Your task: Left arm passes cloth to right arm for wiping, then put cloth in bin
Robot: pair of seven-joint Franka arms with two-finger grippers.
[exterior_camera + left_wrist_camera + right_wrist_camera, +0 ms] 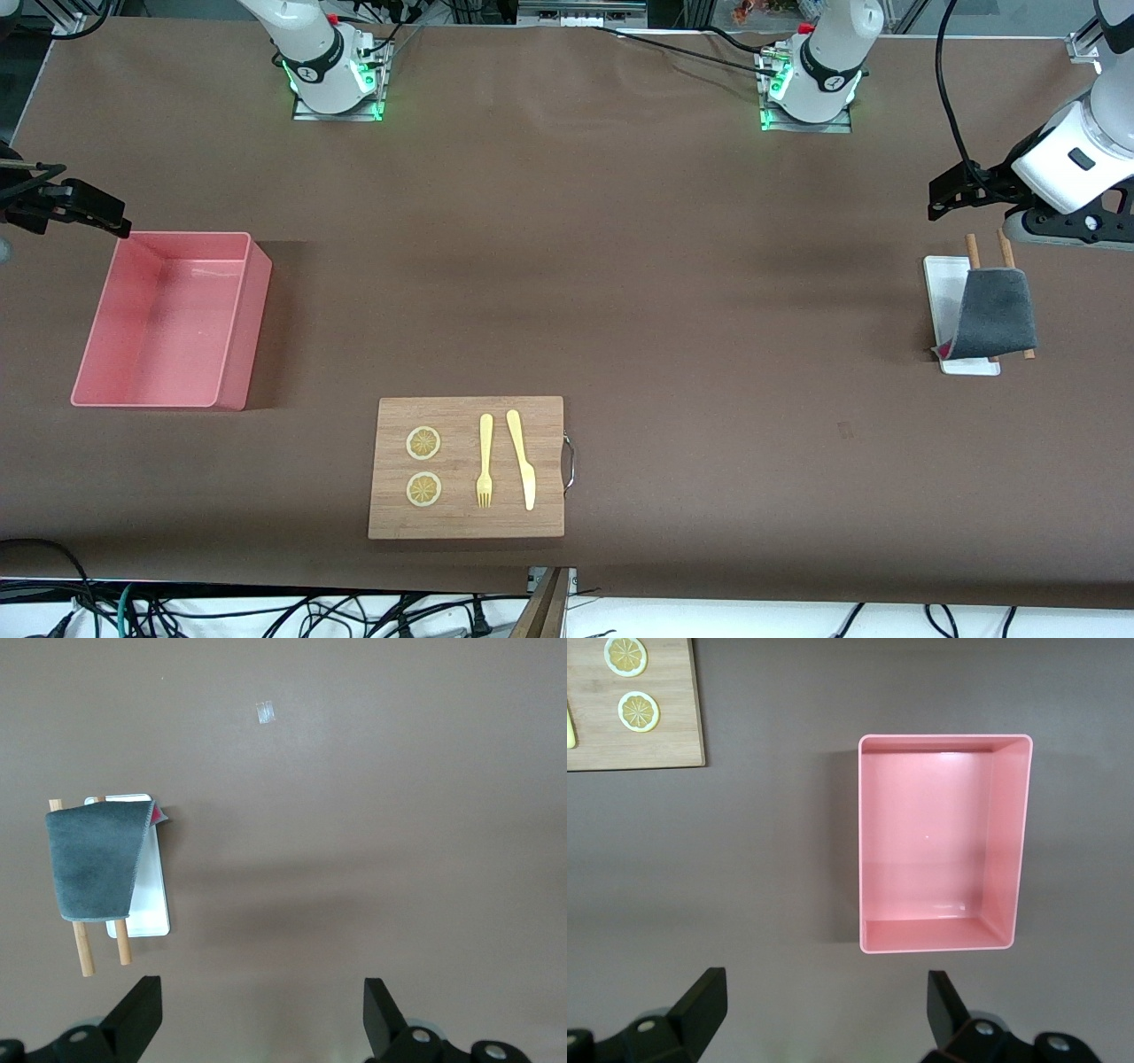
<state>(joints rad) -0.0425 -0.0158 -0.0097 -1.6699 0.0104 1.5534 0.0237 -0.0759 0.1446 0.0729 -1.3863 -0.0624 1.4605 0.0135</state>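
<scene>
Front view: cloth [997, 315] draped on sticks [973, 249] over tray [941, 288], near spread left gripper [262, 1005] | right gripper [827, 1001] spread by bin [168, 319] | no writing readable

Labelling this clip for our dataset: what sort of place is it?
Probably a robotics lab bench staged as a kitchen: bolted arm bases, loose cables along the edge, and a wooden board with toy cutlery and lemon slices.

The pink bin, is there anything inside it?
No, the right wrist view looks straight down into the bin and shows only its bare pink floor and walls.
</scene>
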